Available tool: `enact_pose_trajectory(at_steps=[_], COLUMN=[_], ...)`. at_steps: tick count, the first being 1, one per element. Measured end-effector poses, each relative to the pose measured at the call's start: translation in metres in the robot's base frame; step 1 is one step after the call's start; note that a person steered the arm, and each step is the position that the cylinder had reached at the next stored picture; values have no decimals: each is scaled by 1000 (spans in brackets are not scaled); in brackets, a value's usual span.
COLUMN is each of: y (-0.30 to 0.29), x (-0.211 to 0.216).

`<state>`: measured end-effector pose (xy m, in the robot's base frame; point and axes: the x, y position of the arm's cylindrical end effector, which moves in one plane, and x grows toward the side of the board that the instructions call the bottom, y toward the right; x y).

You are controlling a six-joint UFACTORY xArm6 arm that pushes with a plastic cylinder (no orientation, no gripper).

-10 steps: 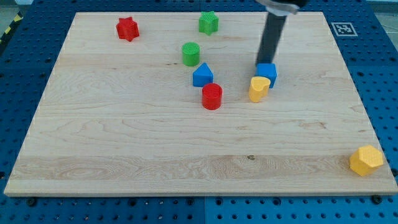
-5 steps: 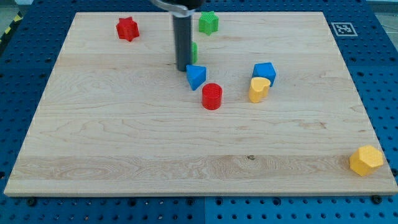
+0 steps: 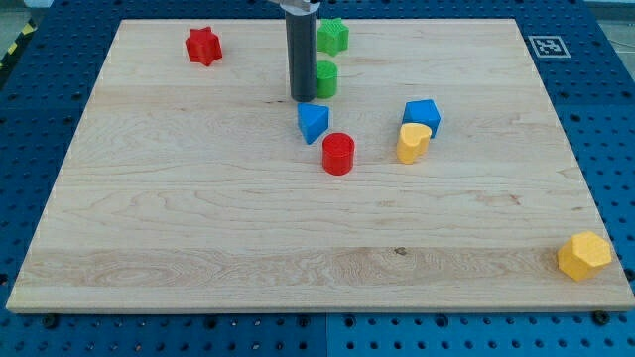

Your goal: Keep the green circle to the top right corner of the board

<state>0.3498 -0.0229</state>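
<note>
The green circle [image 3: 325, 78] stands in the upper middle of the wooden board [image 3: 198, 218], partly hidden by my rod. My tip [image 3: 302, 97] is right against the circle's left side. A green star [image 3: 332, 36] lies just above the circle near the board's top edge. A blue triangle [image 3: 313, 122] lies just below my tip.
A red circle [image 3: 338, 153] sits below the blue triangle. A blue cube [image 3: 423, 115] and a yellow block [image 3: 413, 142] touch each other at the middle right. A red star [image 3: 203, 46] is at the top left. A yellow hexagon [image 3: 584, 255] sits at the bottom right corner.
My rod swung from the blue cube leftward to the green circle's left side. The green circle has shifted right and slightly up. The blue triangle moved slightly left.
</note>
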Motion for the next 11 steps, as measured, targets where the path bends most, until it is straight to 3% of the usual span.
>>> enact_pose_trajectory(at_steps=[3, 5, 6, 7, 8, 11], y=[43, 40, 1, 7, 58, 122], x=[-1, -1, -35, -42, -26, -12])
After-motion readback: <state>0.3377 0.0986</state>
